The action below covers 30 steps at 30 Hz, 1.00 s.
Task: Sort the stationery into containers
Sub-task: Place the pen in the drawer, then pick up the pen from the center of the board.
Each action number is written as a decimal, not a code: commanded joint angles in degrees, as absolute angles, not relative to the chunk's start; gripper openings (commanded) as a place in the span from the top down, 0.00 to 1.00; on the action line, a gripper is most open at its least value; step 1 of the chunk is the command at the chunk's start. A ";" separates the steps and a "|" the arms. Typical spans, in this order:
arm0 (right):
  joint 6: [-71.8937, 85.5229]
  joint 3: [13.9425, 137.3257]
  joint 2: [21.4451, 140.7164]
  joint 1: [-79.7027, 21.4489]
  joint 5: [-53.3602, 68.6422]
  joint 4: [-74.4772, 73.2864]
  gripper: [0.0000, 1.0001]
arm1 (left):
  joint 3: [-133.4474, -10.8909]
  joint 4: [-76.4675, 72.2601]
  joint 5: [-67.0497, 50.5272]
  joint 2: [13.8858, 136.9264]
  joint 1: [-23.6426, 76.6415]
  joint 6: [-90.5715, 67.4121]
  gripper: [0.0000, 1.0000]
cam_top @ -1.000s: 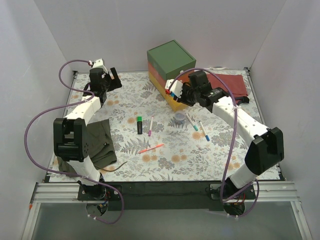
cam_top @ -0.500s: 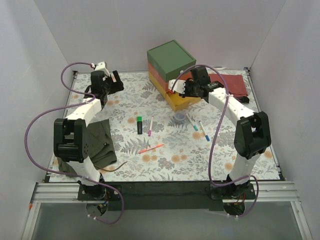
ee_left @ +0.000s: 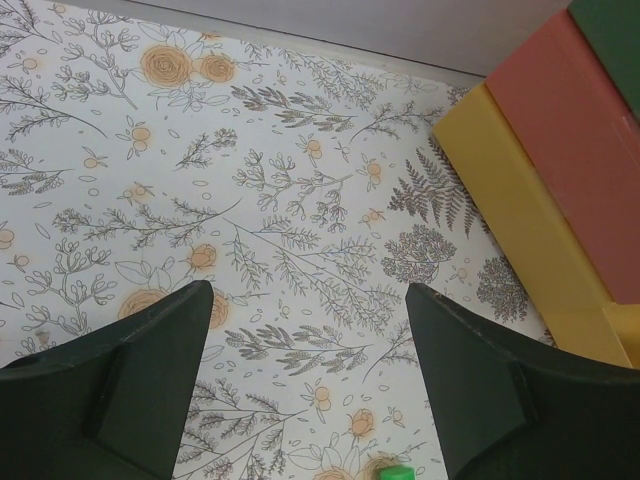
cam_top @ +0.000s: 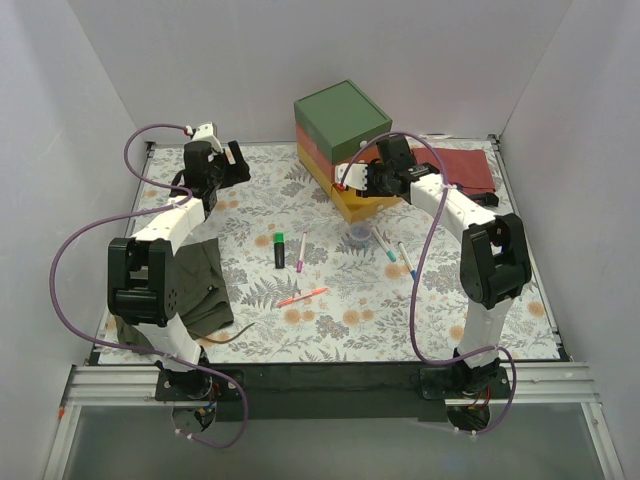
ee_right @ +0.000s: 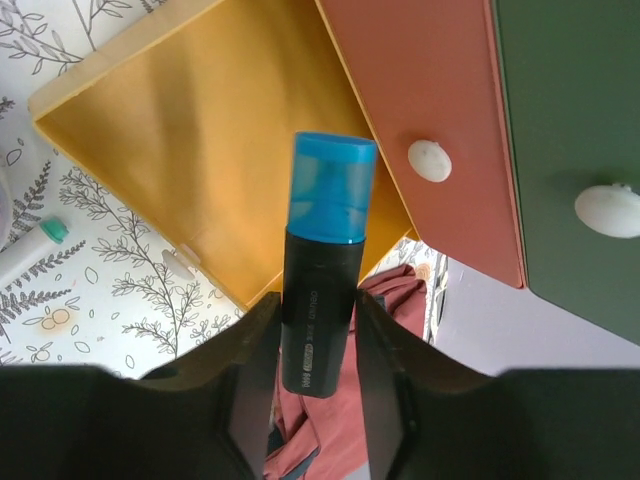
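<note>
Black, blue-capped marker (ee_right: 322, 300) clamped in my right fingers (ee_right: 250, 375) over the yellow drawer (ee_right: 190, 140); my left fingers (ee_left: 130, 390) spread wide, empty.

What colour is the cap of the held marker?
Blue cap on the black marker; right wrist view.

Pens (cam_top: 301, 252) on table (cam_top: 250, 330) before drawer box (cam_top: 341, 117)

The left arm (cam_top: 170, 215) and right arm (cam_top: 447, 198) wear white shells with black joint blocks. A purple cable (cam_top: 53, 272) loops along each. Their jaws are dark, flat-faced plates.
</note>
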<state>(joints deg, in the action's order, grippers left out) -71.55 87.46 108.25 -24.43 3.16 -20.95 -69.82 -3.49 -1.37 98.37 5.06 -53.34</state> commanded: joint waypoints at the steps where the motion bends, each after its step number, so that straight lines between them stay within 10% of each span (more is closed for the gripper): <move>1: -70.32 89.81 107.93 -23.82 2.28 -17.84 0.53 | -69.35 -3.87 -1.58 94.92 5.19 -52.65 0.21; 30: -33.05 88.16 99.49 -21.36 5.36 -20.57 0.48 | -72.33 31.11 2.20 104.41 21.27 -49.22 0.45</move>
